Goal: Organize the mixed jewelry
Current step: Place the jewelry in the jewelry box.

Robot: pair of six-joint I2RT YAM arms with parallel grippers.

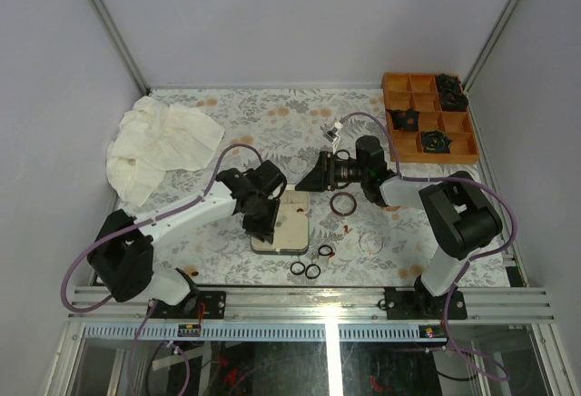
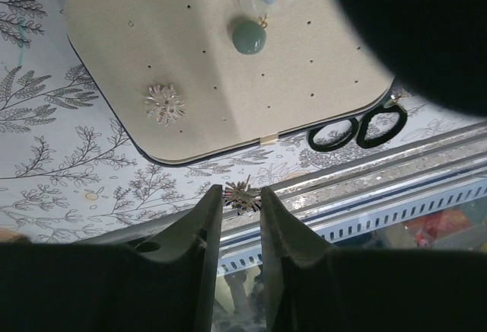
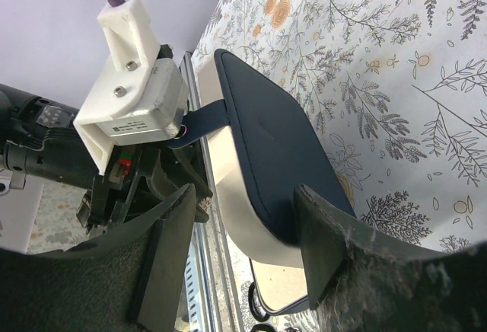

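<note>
Your left pincer [image 1: 262, 225] hangs over the open case [image 1: 295, 228], your right pincer [image 1: 316, 176] at the case's far edge. By the case's right side, black rings [image 1: 311, 271], a clear hoop [image 1: 370, 242] and red bits [image 1: 334, 255] lie loose on the counter [image 1: 254, 128], so plenty is left. Left wrist: fingers [image 2: 205, 256] pinched on a silver starburst [image 2: 243, 196] off the case's rim; its twin [image 2: 163, 105] and a green drop [image 2: 249, 36] sit inside. Right wrist: the pincer straddles the case's raised lid [image 3: 274, 157]; clamped or not, can't tell.

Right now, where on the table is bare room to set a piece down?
Free: the back strip between cloth and tray. Crowded: the case, left gripper holding an earring by it, right gripper at its lid, black rings on its near side, hoops to its right.
</note>
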